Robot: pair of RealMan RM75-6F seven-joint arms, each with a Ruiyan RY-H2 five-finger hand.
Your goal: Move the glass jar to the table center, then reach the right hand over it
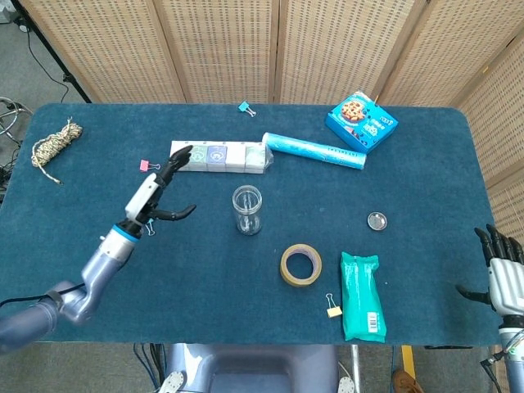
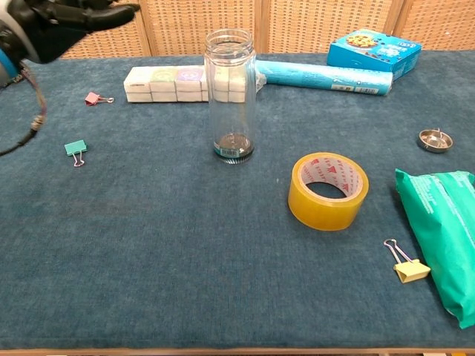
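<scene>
The clear glass jar (image 1: 246,210) (image 2: 231,95) stands upright and lidless near the middle of the blue table, with nothing touching it. My left hand (image 1: 160,190) (image 2: 56,24) hovers well to the jar's left, fingers spread and holding nothing. At the table's right front edge, my right hand (image 1: 503,273) is raised with its fingers apart and empty, far from the jar. The chest view does not show the right hand.
A yellow tape roll (image 1: 300,264) and a green packet (image 1: 363,295) lie right of the jar, near a small metal lid (image 1: 377,221). Behind it are a row of white boxes (image 1: 219,155), a blue tube (image 1: 313,150) and a cookie box (image 1: 361,120). Binder clips (image 1: 146,222) are scattered about.
</scene>
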